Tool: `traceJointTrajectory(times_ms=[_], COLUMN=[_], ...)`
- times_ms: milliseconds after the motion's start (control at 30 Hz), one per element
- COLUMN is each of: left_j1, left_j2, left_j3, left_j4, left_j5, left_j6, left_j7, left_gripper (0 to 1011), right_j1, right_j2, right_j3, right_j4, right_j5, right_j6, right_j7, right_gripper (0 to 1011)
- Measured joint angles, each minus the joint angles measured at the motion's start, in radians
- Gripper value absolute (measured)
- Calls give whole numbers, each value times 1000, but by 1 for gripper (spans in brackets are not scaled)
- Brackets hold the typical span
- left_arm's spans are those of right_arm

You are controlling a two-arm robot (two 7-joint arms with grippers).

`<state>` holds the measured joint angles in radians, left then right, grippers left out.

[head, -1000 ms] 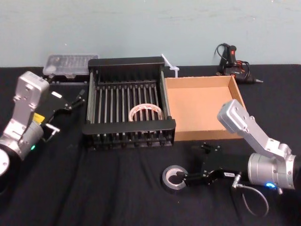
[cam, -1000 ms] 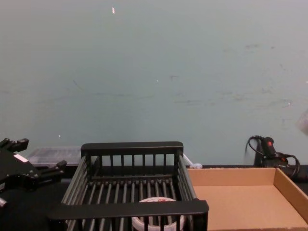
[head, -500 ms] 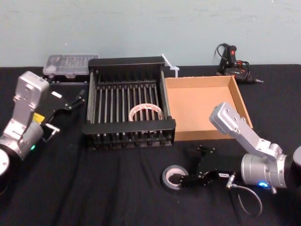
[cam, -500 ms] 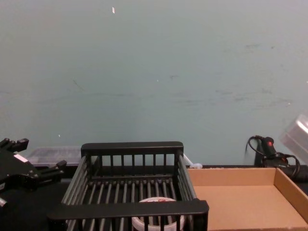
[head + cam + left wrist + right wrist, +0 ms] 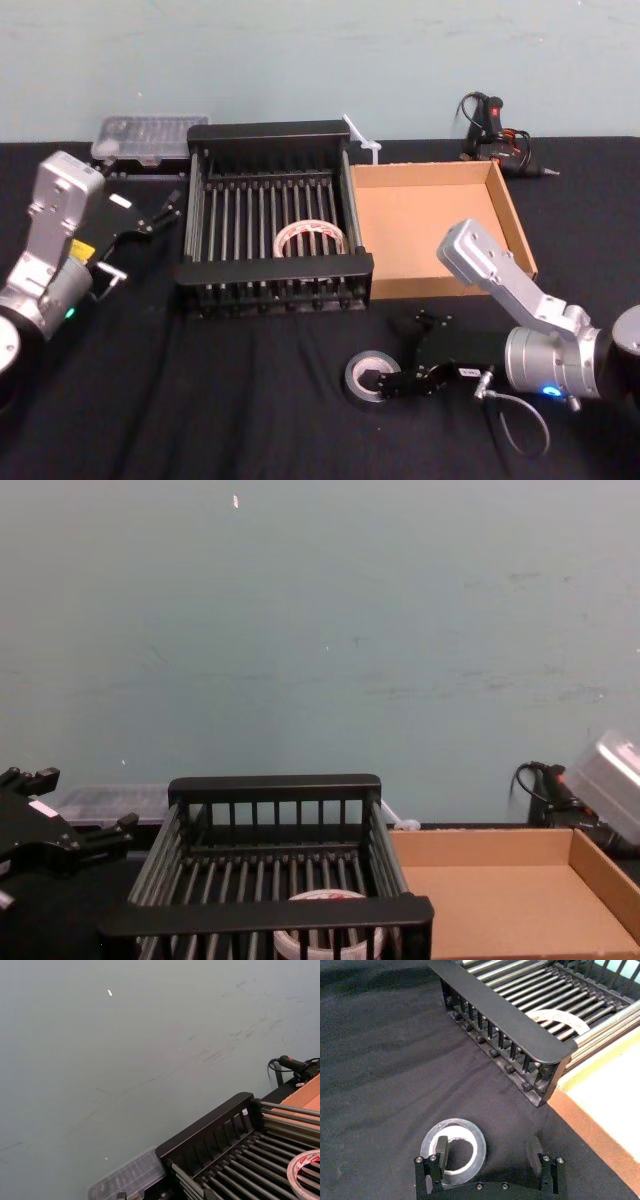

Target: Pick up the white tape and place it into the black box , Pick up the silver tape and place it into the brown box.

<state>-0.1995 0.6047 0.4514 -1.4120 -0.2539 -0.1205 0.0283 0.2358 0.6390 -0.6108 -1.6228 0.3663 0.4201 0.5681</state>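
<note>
The silver tape point(image 5: 371, 376) point(image 5: 453, 1149) lies flat on the black cloth near the front, in front of the brown box point(image 5: 430, 283). My right gripper point(image 5: 402, 353) point(image 5: 488, 1149) is low and open: one finger stands in the roll's hole, the other outside it, with the roll's wall between them. The white tape point(image 5: 311, 238) point(image 5: 325, 941) point(image 5: 305, 1172) lies inside the black box point(image 5: 272, 270) point(image 5: 268, 913), near its front right. My left gripper point(image 5: 158, 212) point(image 5: 72, 815) hangs open and empty to the left of the black box.
The brown box point(image 5: 500, 902) point(image 5: 600, 1085) is open and bare inside, touching the black box's right side. A clear plastic case point(image 5: 150, 138) sits at the back left and a glue gun point(image 5: 493, 128) with cables at the back right. A white plastic piece point(image 5: 361, 140) lies behind the boxes.
My right arm has swung left and down, bringing the open gripper closer around the silver tape's edge. The left arm and both tapes have stayed where they were.
</note>
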Motion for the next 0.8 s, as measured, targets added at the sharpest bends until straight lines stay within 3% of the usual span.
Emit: traceJointTrajectory(times_ms=[800], left_j1=[0], left_j2=[0], left_j3=[0], left_j4=[0], left_j5=[0], left_j6=[0], left_j7=[0], left_gripper=[1001], right_j1=[26], right_j2=[-20], right_j3=[-21], right_j4=[37], right_j5=[-21], right_j6=[2], right_j7=[13], right_gripper=[1002])
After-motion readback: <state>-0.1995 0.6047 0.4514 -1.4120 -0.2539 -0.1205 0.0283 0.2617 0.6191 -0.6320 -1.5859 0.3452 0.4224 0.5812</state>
